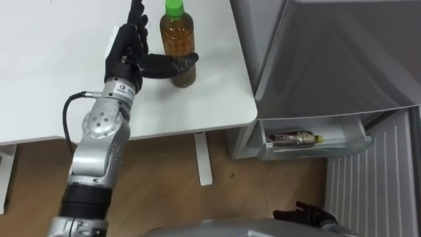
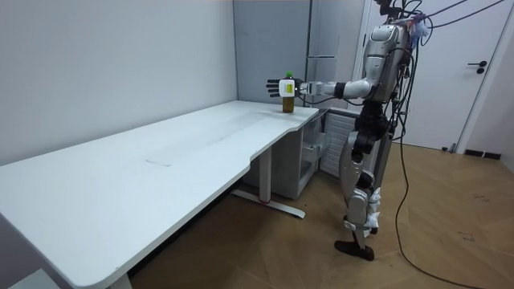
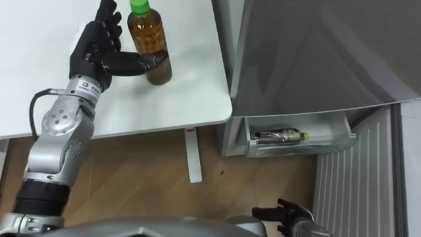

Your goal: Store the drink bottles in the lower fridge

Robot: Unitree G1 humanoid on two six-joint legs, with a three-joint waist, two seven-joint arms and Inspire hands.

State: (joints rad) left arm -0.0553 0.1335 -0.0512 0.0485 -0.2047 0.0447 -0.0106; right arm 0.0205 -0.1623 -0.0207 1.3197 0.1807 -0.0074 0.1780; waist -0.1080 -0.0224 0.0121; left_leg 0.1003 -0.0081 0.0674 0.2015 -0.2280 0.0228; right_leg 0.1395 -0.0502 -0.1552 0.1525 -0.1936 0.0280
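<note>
A humanoid robot stands at the end of a long white table, beside a tall grey fridge, with its left arm stretched out over the tabletop. Its left hand is at a drink bottle that stands upright near the table's corner closest to the fridge. The fingers reach out level over the tabletop, somewhat spread, just beside the bottle's left side. The thumb lies straight across the front of the bottle low down and touches it. The bottle is clear plastic with a green cap and is filled almost to the neck with amber-brown liquid.

Low in the fridge, a pale tray stands pulled out toward the robot. One second bottle lies in it on its side, dark in the body, its small yellow cap pointing to the right. Whether that bottle is full cannot be told.

The robot's right hand hangs low in front of the fridge, well apart from both bottles. Its dark fingers are loosely apart and hold nothing.

In the room view, the upright bottle sits at the far end of the table, with the outstretched hand against it.
</note>
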